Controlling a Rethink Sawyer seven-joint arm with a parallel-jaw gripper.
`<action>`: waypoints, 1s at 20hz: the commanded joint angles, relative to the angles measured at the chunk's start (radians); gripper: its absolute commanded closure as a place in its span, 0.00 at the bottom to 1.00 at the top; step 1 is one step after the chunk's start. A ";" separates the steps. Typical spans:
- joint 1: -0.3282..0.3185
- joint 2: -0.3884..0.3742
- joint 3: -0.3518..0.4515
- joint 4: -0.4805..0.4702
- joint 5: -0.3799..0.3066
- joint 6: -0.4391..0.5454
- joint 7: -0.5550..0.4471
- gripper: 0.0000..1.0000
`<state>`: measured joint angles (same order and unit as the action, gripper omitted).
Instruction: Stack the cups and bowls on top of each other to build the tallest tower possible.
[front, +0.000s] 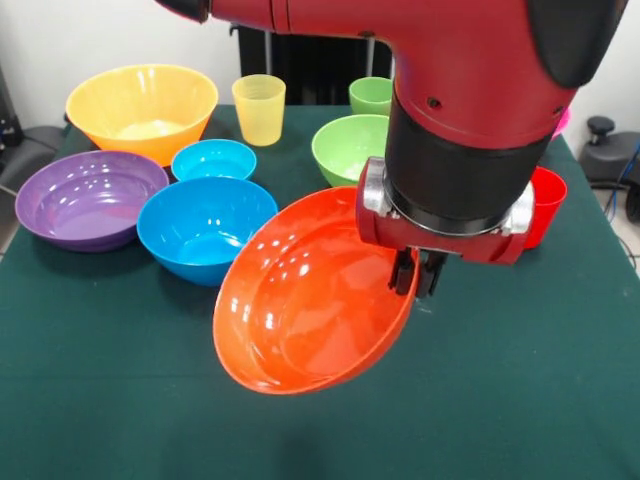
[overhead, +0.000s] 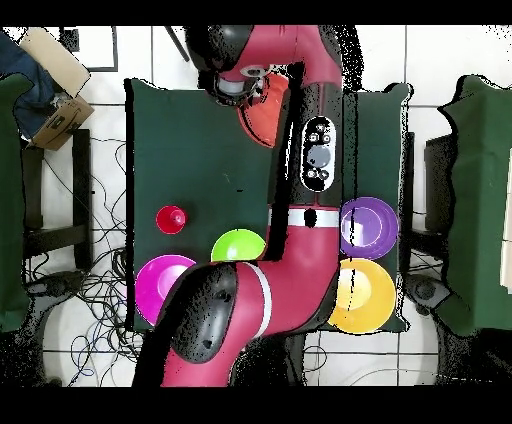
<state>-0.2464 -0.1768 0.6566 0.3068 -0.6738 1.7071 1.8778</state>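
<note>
The tool (front: 418, 272) pinches the right rim of the red-orange bowl (front: 305, 295), fingers shut on the rim, and the bowl hangs tilted above the surface (front: 120, 400), its mouth turned toward the front camera. Just behind the red-orange bowl on its left sits the big blue bowl (front: 203, 228), the two rims overlapping in the front view; whether they touch, I cannot tell. Beyond the big blue bowl lie the small blue bowl (front: 213, 159), the purple bowl (front: 88, 197) and the yellow-orange bowl (front: 142, 108), packed close together. Behind the red-orange bowl stand the yellow cup (front: 260, 108), the green bowl (front: 348, 146) and the light green cup (front: 370, 95). The red cup (front: 545, 203) peeks out behind the arm (front: 480, 110), just right of the tool. From overhead the pink bowl (overhead: 160, 285) sits at the surface's edge near the robot's base. In front of the red-orange bowl the green cloth runs bare to the near edge, and to the right of it likewise.
</note>
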 joint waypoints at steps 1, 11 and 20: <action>0.001 -0.029 0.158 -0.068 -0.141 0.104 -0.209 1.00; -0.027 -0.066 0.214 -0.021 -0.081 0.085 -0.152 1.00; -0.049 -0.090 0.129 0.091 -0.014 0.073 -0.145 1.00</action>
<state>-0.2616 -0.1974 0.7964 0.2953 -0.6998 1.7149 1.8778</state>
